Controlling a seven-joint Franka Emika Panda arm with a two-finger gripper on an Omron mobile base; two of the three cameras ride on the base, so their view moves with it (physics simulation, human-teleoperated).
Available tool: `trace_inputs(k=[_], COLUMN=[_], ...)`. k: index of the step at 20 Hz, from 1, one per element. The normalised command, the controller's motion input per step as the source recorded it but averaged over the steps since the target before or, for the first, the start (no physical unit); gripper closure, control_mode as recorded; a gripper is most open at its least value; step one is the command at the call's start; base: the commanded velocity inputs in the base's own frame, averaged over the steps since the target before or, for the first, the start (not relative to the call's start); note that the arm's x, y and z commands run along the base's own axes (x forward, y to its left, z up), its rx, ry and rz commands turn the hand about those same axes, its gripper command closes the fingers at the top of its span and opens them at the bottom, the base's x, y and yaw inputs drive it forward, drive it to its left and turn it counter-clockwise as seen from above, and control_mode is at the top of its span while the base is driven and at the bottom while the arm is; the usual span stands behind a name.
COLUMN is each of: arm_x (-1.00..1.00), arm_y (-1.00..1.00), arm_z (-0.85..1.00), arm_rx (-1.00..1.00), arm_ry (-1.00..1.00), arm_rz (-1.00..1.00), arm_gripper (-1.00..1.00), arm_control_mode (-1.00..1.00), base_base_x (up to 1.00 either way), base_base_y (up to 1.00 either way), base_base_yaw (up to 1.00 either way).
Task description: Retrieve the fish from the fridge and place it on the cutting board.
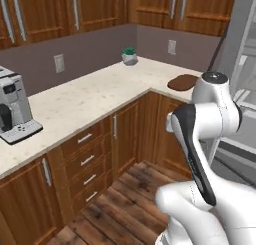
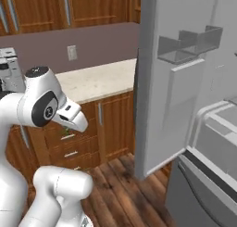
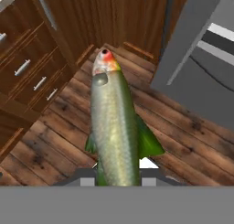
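Jaws pressed onto the tail end of the fish (image 3: 114, 127), which juts out from the hand over the wooden floor (image 3: 183, 145); seen from the hand camera, its olive-green and yellowish body runs up the middle of the frame, red-tipped head farthest from the grip. The step in hand appears to be the carry from the fridge (image 2: 185, 82) to the cutting board (image 1: 183, 82). Because the fish is pinched at one end only, it can pivot or slip; a steady, unhurried swing with the grip kept firm seems wise, and the body is best brought low and flat over the board before the jaws spread. The door of the fridge stands open close to the arm, so the sweep should pass clear of its edge and of the cabinet fronts below the bench (image 1: 90, 101).

The cutting board, dark brown with rounded corners, lies flat on the pale speckled bench at its far right end, next to the fridge. A small potted plant (image 1: 129, 55) sits in the back corner, well apart from the board, and a grey coffee machine (image 1: 15, 109) stands at the near left end. Brown wooden cabinets (image 1: 100, 9) hang above a mauve wall carrying two sockets; drawers with metal handles sit under the bench. Door bins and grey shelves show inside the fridge
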Motion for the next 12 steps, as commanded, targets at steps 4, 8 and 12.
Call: trace_inputs(k=[4,8,12], arm_x=[0.00,0.00,0.00], arm_y=[0.00,0.00,0.00], arm_z=[0.00,0.00,0.00], arm_rx=[0.00,0.00,0.00], arm_ry=[0.00,0.00,0.00], arm_rz=[0.00,0.00,0.00], arm_gripper=[1.00,1.00,1.00], arm_control_mode=[1.00,1.00,1.00], base_base_x=[0.60,0.85,0.80], base_base_y=[0.99,0.77,0.50], base_base_yaw=[0.00,-0.10,-0.32])
